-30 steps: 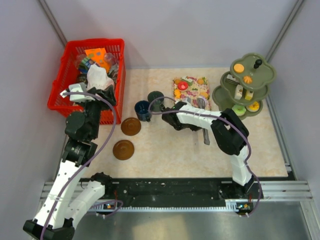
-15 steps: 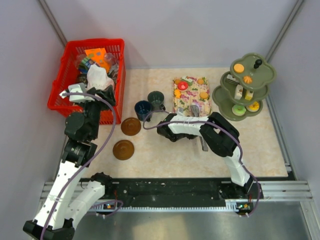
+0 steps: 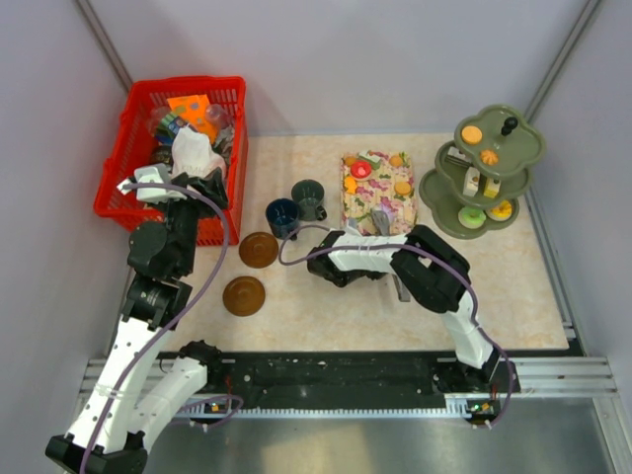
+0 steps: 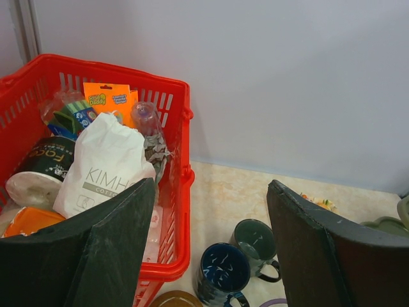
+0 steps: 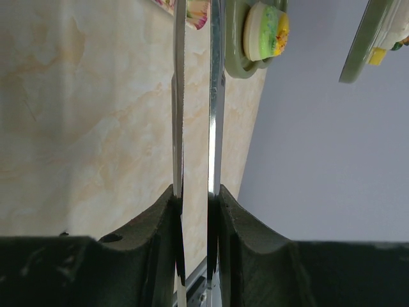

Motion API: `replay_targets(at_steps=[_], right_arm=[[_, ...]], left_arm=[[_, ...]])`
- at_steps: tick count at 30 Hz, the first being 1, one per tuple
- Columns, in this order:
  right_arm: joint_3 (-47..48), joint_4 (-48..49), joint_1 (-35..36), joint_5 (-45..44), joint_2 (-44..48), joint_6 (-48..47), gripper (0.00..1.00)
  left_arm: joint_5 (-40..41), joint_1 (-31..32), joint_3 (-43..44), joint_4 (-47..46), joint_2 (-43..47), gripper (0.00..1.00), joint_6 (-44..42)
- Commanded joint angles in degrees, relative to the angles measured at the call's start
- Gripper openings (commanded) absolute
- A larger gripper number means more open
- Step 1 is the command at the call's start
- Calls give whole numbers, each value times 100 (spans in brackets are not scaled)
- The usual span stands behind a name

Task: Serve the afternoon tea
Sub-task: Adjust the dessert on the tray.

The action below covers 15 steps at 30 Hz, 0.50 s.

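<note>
The left gripper (image 4: 212, 185) hangs above the near right part of the red basket (image 3: 183, 82), and its two fingers stand wide apart with nothing between them. The right gripper (image 5: 195, 192) is narrow: its pads press from both sides on the thin metal tongs (image 5: 214, 96). The two blades run close together, with a slim gap, and point toward the patterned tray. In the top view the right arm is folded to the left over the table (image 3: 326, 316), just in front of the patterned tray (image 3: 375, 193).

Some small pastries (image 3: 361, 169) lie on this tray, and others sit on the tiers of the stand at the far right, among them a green doughnut (image 5: 268, 32) on the lowest tier. The navy mug (image 3: 282, 215) and the dark-green mug (image 3: 308, 195) stand upright side by side between basket and tray. The two brown saucers (image 3: 258, 249) lie nearer, both bare.
</note>
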<state>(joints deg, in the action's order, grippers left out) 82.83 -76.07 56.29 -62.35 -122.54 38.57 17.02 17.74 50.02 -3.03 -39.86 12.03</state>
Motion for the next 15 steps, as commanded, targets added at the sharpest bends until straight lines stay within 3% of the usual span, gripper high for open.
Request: replay_targets(at_steps=[1,15], right_arm=[[-3,22,154,-49,64,-121,27],[58,40,409,-50,160,-262,35]], left_arm=[[30,10,-1,-304,83,76,-69],[39,11,-10,-304,101,76,-69]])
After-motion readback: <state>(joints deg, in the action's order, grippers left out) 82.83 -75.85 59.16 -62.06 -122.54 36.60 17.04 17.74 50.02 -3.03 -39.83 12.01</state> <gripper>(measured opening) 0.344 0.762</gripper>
